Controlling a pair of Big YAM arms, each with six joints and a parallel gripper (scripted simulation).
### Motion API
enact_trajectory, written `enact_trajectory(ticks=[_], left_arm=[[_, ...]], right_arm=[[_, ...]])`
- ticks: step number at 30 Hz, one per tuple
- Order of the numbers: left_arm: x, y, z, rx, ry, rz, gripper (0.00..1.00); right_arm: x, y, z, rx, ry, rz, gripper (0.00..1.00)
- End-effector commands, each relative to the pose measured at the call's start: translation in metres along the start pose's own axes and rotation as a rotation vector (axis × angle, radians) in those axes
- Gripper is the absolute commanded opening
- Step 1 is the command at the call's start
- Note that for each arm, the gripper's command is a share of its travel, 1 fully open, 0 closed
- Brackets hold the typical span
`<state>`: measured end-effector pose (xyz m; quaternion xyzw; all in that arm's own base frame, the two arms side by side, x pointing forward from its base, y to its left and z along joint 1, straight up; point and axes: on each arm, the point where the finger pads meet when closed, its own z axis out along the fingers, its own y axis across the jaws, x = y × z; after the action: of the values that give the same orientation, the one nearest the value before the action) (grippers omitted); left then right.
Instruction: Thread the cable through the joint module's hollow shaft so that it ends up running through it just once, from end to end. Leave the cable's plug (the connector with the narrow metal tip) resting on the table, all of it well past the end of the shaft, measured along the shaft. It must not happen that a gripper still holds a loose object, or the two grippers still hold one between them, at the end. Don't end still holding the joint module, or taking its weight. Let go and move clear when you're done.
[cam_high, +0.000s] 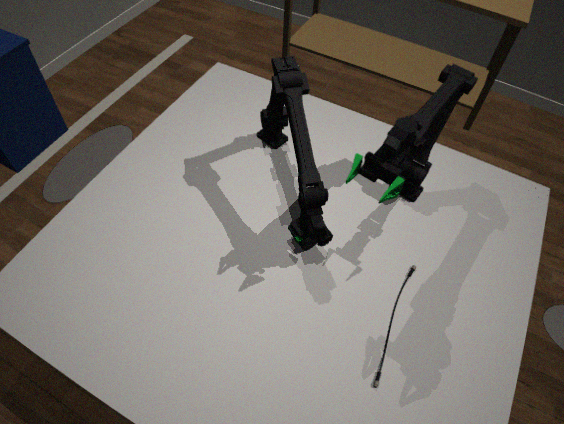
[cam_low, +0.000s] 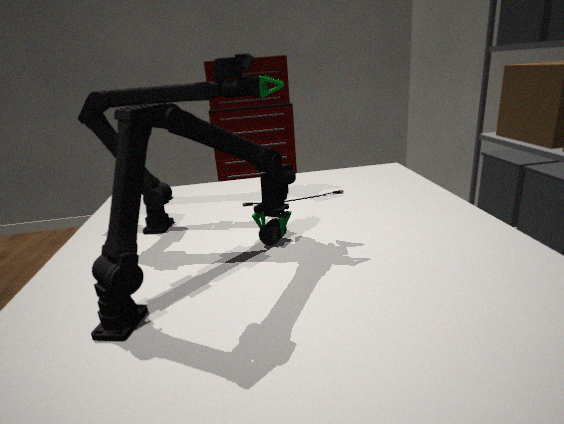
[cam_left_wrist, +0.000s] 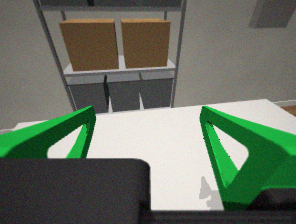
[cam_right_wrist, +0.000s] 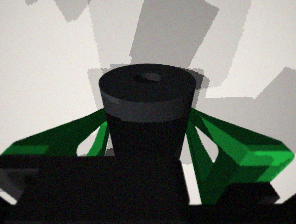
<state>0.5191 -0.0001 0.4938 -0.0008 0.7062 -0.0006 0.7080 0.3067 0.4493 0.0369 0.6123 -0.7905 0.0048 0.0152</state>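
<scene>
Presently, joint module (cam_high: 303, 246) (cam_low: 271, 233) (cam_right_wrist: 147, 110) sits between the right fingers (cam_high: 298, 239) (cam_low: 287, 220), partly open and gripping its sides. Cable (cam_high: 391, 320) (cam_low: 315, 196) lies unthreaded, well apart on the worktop (cam_high: 150, 325) (cam_low: 425, 325) (cam_left_wrist: 150, 145) (cam_right_wrist: 40, 75), slightly bowed. Left fingers (cam_high: 392, 190) (cam_low: 263, 90) raised above it, wide open, holding nothing.

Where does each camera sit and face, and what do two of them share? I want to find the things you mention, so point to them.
Top: high over the table (cam_high: 150, 325) (cam_low: 425, 325) (cam_left_wrist: 150, 145), facing down at a slant; both arms show.
Exterior: above table height, beside the right arm, facing across toward the left; both arms show.
Left wrist: on the left gripper (cam_high: 363, 192) (cam_low: 283, 85) (cam_left_wrist: 147, 111), facing outward to shelving (cam_left_wrist: 179, 55); its fingers show.
Right wrist: on the right gripper (cam_high: 299, 244) (cam_low: 271, 223) (cam_right_wrist: 147, 111), facing down at the joint module (cam_low: 271, 233) (cam_right_wrist: 147, 110); its fingers show.
Top and exterior share the cable (cam_high: 391, 320) (cam_low: 312, 196).
</scene>
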Motion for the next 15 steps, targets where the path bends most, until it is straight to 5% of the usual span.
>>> enact_trajectory(ticks=[1,15], left_arm=[[-0.0125,-0.0034,-0.0009,0.004,-0.035,0.014,1.0],[-0.0125,-0.0034,-0.0009,0.004,-0.035,0.014,1.0]], right_arm=[[-0.0289,-0.018,-0.0757,0.051,-0.155,0.003,0.7],[-0.0266,-0.0192,-0.074,0.043,-0.122,-0.05,0.7]])
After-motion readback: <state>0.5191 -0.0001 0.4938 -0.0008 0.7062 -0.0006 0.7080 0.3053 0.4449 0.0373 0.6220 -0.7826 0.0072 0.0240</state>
